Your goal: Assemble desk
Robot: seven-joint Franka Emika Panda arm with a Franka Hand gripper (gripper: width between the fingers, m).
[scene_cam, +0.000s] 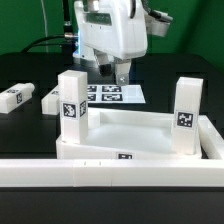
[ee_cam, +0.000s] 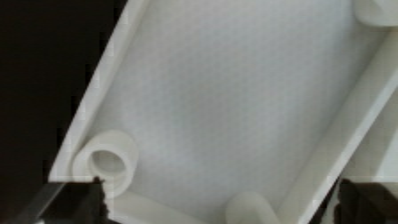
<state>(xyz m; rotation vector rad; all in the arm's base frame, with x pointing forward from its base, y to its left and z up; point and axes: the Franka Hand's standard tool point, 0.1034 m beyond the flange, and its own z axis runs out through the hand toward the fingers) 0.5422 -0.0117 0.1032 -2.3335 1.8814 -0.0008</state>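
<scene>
2 legs (scene_cam: 72, 100) stand on the tabletop (scene_cam: 135, 128), marker board (scene_cam: 112, 93) behind.

Only the end of the arm (scene_cam: 105, 12) showed, at the top middle of the exterior view, and part of its base behind it; the rest lay out of frame. Its white wrist housing (scene_cam: 108, 40) stood roughly upright and was turned at an angle to the camera. Dark cables (scene_cam: 158, 14) ran beside it on the exterior view's left. Below the housing the tool (scene_cam: 120, 76) pointed straight down, its fingers (scene_cam: 124, 70) short and clearly apart from that angle. In the wrist view the fingertips (ee_cam: 249, 210) appeared as dark shapes at the picture's edge, set far apart. The jaws stood spread wide. The pads touched nothing.
</scene>
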